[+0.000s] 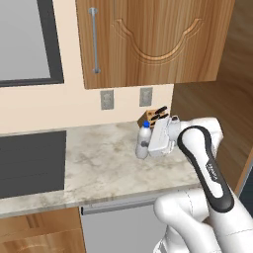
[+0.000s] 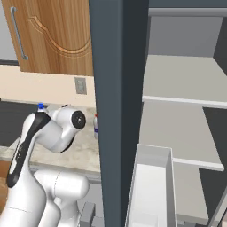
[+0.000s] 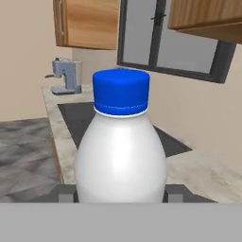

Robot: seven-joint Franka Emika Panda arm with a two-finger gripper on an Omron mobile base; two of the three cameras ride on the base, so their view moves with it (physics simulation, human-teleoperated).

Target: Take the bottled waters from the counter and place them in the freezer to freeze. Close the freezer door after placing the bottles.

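A white bottled water with a blue cap (image 3: pixel 120 156) stands upright right in front of the hand camera. My gripper (image 3: pixel 120 194) is shut on its lower body, one dark fingertip (image 3: pixel 66 193) pressed against each side. From the left base view the same bottle (image 1: pixel 144 141) is at the back right of the beige counter (image 1: pixel 104 168), with the gripper (image 1: pixel 147 146) around it; whether its base rests on the stone I cannot tell. A red-capped bottle (image 2: pixel 95 127) peeks out beside the open freezer door (image 2: pixel 117 88). The freezer (image 2: pixel 181 80) shows pale shelves.
A wooden knife block (image 1: pixel 153 116) stands just behind the held bottle. The black cooktop (image 1: pixel 29 163) lies to the left. A white door bin (image 2: pixel 150 190) juts out low. Wooden wall cabinets (image 1: pixel 148 39) hang overhead, and a coffee machine (image 3: pixel 66 75) sits far along the counter.
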